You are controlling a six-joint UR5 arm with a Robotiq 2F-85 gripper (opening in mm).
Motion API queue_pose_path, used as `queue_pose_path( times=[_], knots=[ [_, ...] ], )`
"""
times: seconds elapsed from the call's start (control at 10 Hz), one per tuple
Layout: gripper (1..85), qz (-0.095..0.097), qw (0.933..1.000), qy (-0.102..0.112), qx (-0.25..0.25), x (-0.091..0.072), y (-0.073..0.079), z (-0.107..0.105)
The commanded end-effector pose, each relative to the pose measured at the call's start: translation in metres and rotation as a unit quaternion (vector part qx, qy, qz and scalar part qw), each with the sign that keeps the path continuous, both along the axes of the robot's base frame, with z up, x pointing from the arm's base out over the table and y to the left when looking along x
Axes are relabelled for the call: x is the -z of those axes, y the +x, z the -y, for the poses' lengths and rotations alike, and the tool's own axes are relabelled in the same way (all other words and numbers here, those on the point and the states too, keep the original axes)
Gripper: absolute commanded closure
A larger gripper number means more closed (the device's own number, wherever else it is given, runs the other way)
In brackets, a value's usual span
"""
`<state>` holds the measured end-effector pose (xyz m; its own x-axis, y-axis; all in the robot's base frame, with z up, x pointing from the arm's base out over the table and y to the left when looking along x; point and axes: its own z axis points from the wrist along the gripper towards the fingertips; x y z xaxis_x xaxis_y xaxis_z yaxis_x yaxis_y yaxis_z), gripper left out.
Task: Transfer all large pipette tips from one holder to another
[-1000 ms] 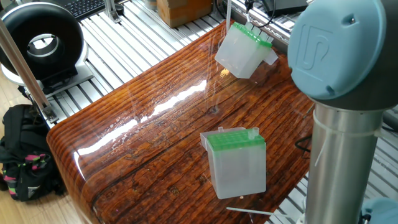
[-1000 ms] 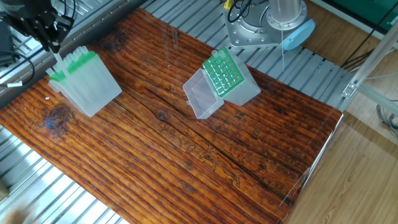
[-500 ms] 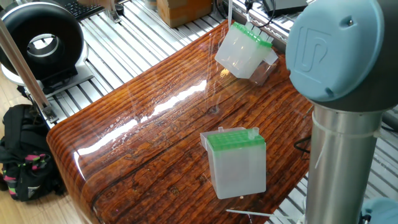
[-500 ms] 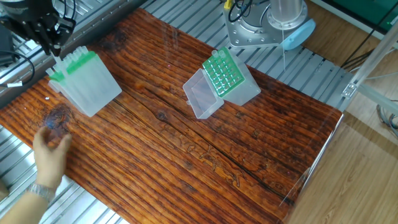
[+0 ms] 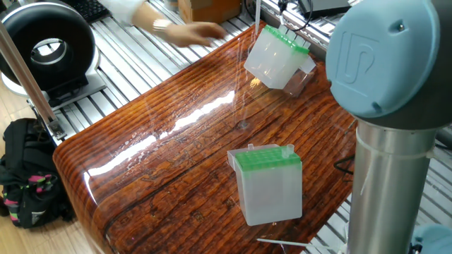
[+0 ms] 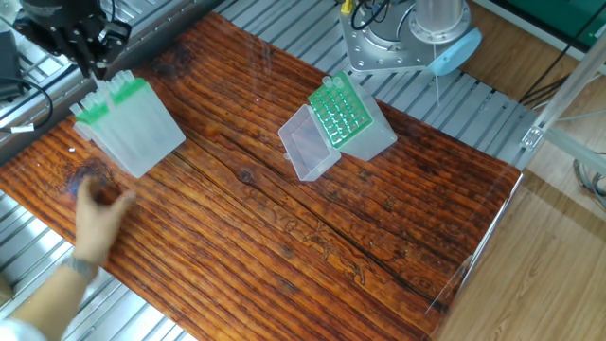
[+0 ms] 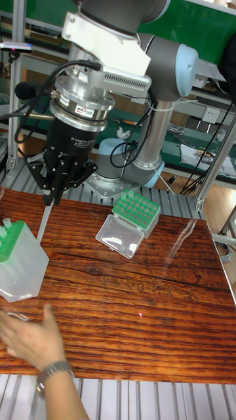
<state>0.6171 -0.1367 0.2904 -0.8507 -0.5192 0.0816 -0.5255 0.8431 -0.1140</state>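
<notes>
Here the hand [image 7: 51, 195] grips one of the large pipette tips [image 7: 43, 223], its long axis near vertical. The tip hangs just above the tilted holder [image 7: 19, 261] at the tabletop [image 7: 131, 308] edge

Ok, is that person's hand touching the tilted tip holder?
Apart. One fixed view shows a strip of bare wood between the hand and the tilted holder.

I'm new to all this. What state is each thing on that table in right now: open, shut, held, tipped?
end effector: shut on a large pipette tip.
large pipette tip: held, hanging nearly upright.
far holder: tilted, tips poking out on top.
near holder: lid open.
person's hand: open, reaching over the table.
</notes>
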Motion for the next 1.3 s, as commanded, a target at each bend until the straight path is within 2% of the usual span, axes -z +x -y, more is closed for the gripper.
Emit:
queue_pose_path(
  times=[0.0, 0.1, 0.3, 0.4, 0.8, 1.2],
  knots=[
    [81.7, 0.01, 0.9996, 0.021, 0.016, -0.002, 0.0, -0.015],
    [81.7, -0.005, 0.9981, 0.054, 0.028, -0.001, -0.005, -0.038],
    [83.7, -0.001, 0.9976, 0.049, 0.049, -0.003, 0.003, -0.055],
    [84.3, 0.005, 0.9964, 0.056, 0.063, -0.002, 0.005, -0.066],
    [84.7, 0.023, 0.9955, 0.058, 0.07, -0.005, 0.011, -0.063],
    [84.7, 0.012, 0.9967, 0.05, 0.062, -0.007, -0.001, -0.059]
  ],
)
